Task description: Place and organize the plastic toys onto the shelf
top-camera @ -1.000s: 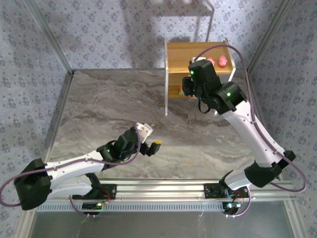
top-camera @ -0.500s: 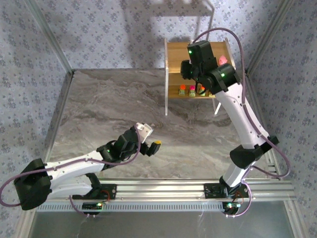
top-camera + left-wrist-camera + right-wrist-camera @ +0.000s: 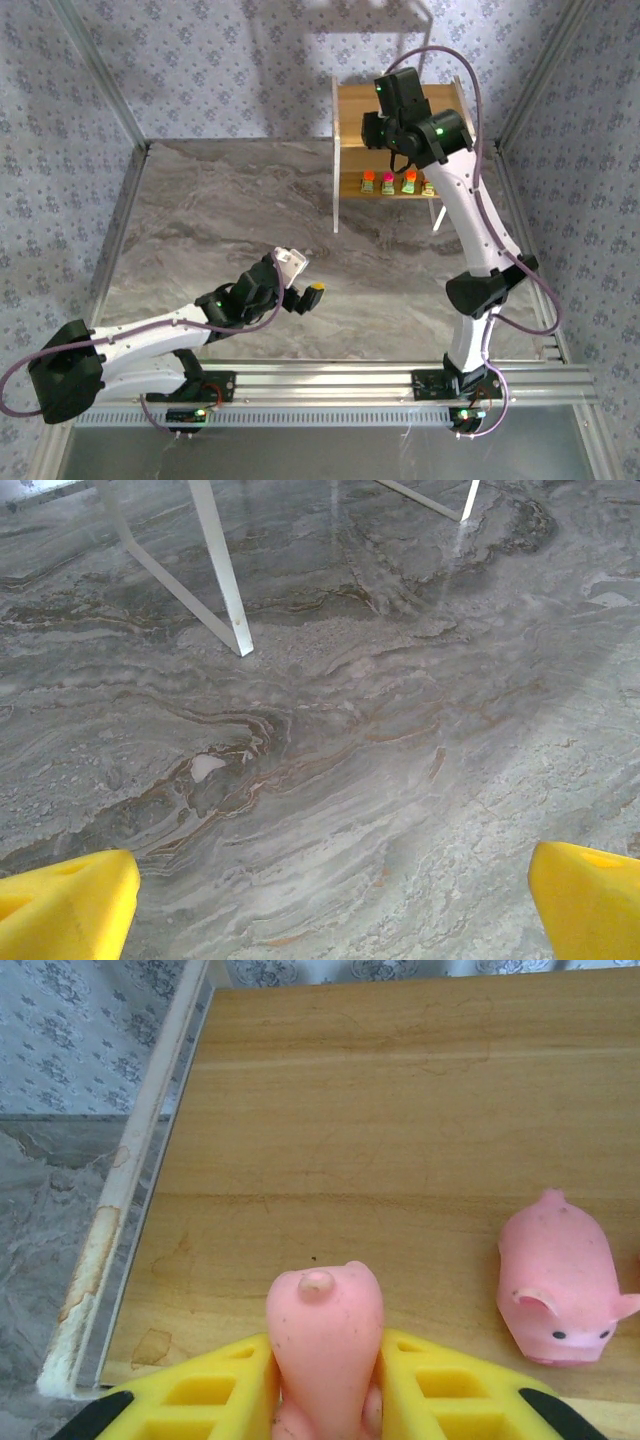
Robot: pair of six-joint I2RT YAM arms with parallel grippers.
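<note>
Over the top board — a pig about to land

On the table (image 3: 230,210) the shelf (image 3: 352,110) stands at the far right, and most of the sorting looks done. The right arm reaches over its top board, with the right gripper (image 3: 325,1395) clenched on a pig (image 3: 325,1325), held on end at the near edge of the wood; whether it touches the board I cannot tell. The left gripper (image 3: 330,905) hangs low over bare marble near the middle of the table, jaws wide and holding nothing. On the lower board the blocks (image 3: 388,182) stand in a row along the front: three with bright tops, and a paler one at the right end that I take for the fourth. On the top board a second pig (image 3: 555,1280) lies just right of the held one, apart from it. By my reading the blocks are finished and the pigs are under way — at least two down, one to be set beside them. Where the fourth pig is I cannot tell; the arm covers the right of that board.
</note>
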